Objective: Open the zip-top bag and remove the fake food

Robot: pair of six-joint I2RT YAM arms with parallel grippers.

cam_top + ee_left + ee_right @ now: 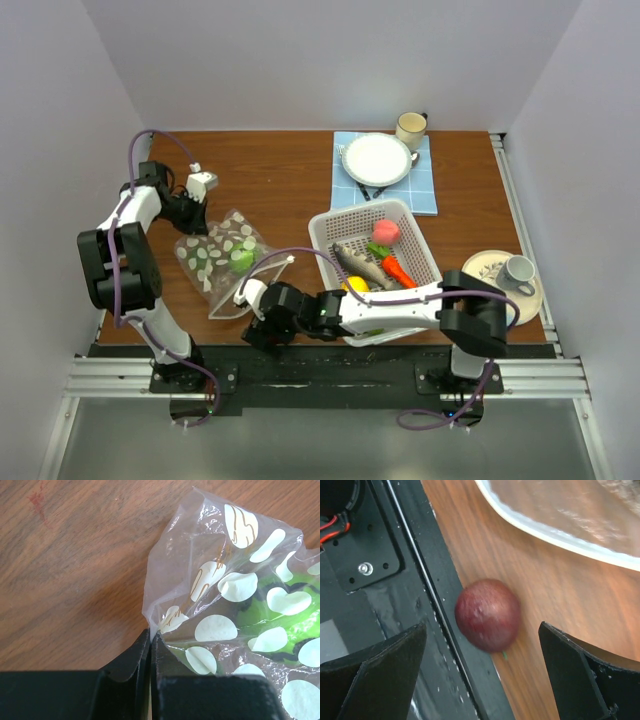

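— Checking progress: how much is out?
— Most, I judge. The left pincer (150,632) is closed tight on a corner of the zip-top bag (235,605) on the table (75,580); a green piece (242,260) sits inside. The right pincer (482,630) gapes wide, empty, straddling the dark purple piece (487,614).

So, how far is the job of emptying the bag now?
Partly done, it seems: a peach and carrot lie in the basket. In hand: the left gripper pinches the bag corner; the open right gripper straddles a dark red fruit on the table. Left: a green piece inside the bag.
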